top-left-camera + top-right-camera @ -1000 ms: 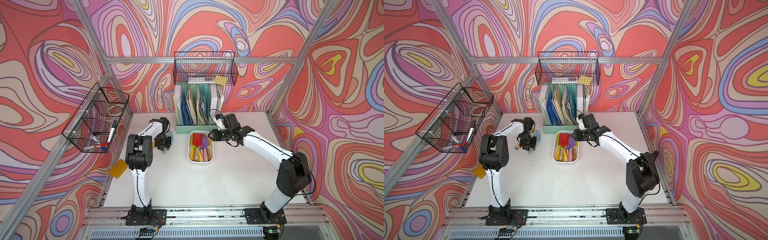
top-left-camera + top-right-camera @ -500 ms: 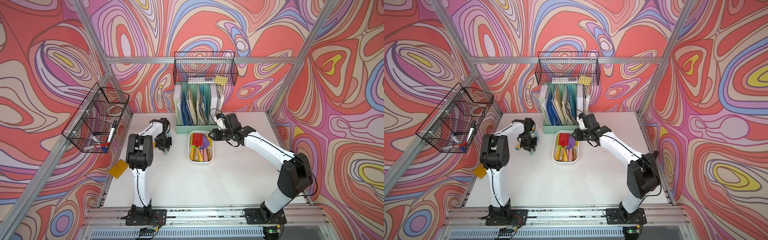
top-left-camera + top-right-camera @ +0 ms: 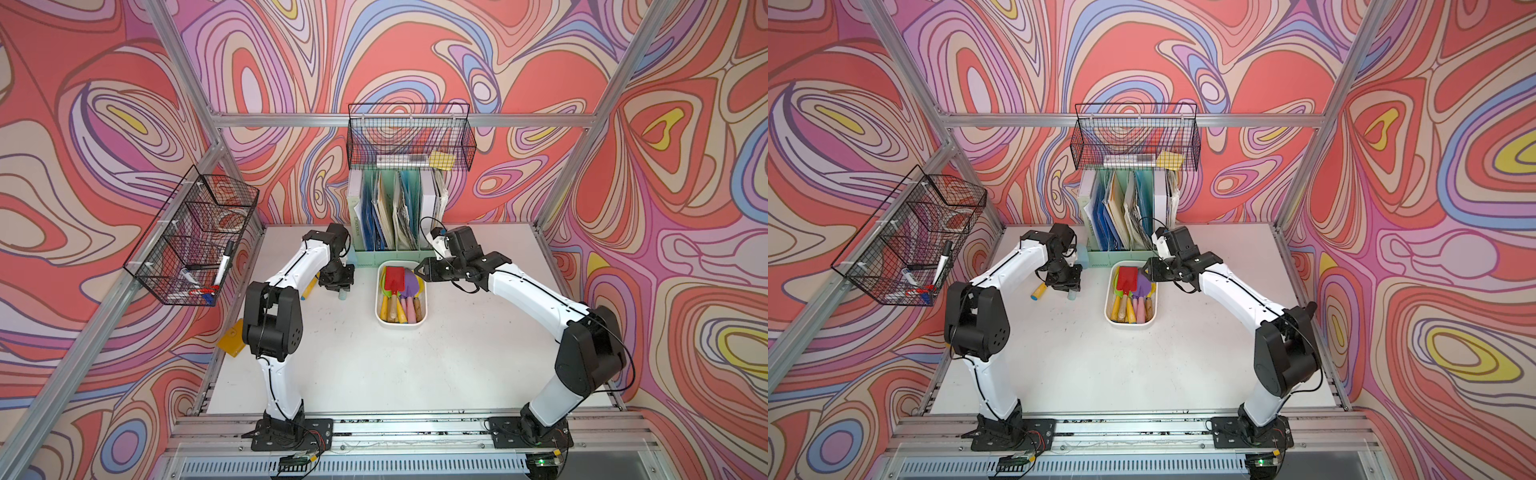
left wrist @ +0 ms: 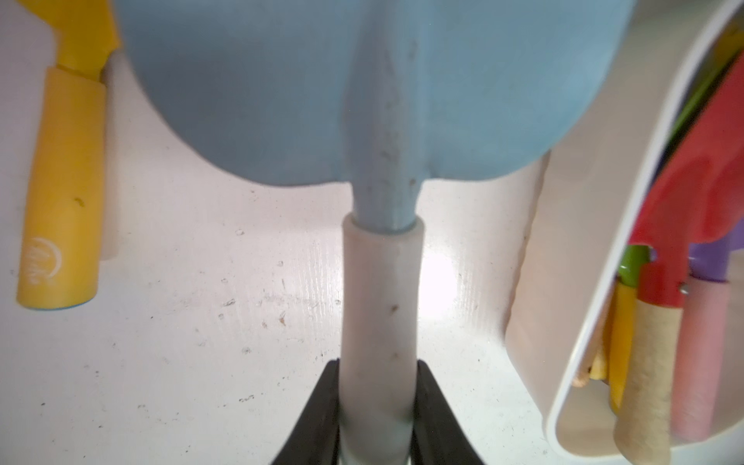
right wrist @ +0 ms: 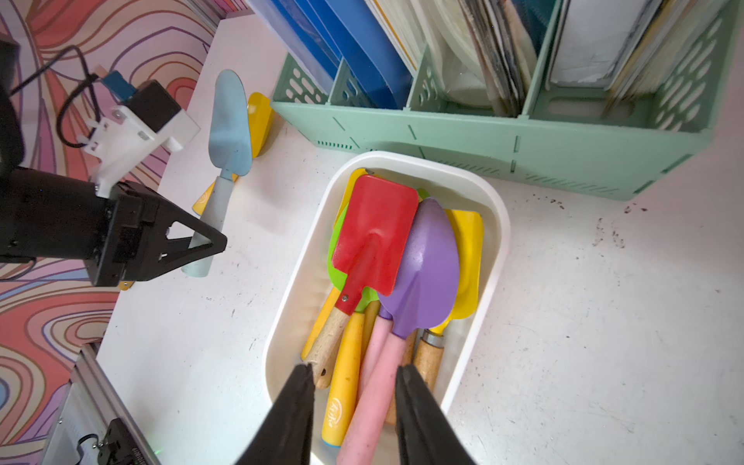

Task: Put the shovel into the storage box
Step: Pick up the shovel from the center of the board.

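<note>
On yellow shovel handle (image 4: 60, 193), illegible logo (image 4: 40, 261)

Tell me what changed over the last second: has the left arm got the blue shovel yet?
The jaws of the left gripper closed in slightly and now pinch the blue shovel by its pale handle; it is now lifted off the table. The right gripper stayed open above the storage box, and the shovels inside did not move.
</note>
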Available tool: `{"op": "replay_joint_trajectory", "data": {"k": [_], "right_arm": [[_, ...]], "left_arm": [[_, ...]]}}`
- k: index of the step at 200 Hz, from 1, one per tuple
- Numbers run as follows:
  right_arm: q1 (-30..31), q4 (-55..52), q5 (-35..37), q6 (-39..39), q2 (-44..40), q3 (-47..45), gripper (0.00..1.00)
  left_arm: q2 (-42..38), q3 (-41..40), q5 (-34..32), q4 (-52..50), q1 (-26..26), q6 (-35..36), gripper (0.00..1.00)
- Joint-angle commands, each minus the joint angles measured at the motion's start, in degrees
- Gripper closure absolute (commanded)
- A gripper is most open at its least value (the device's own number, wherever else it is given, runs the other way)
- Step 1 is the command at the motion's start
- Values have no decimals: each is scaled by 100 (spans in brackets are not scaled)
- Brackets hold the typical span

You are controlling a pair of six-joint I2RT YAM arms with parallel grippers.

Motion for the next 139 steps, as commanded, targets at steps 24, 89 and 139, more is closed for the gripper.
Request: {"op": "replay_joint_trajectory", "data": {"k": [24,89,139], "right_arm": [[53,596,-645,370,178,152,65],[188,1127,-1205,718,780,650,65],[209,1250,-1398,765,955,831,65]], "left_arm": [[-861,-187,212,-378,-321,-190,87],[-1211,-348,761,-218,-928,-555,87],[-1149,-347,869,-118,-1093,-634,87]]}}
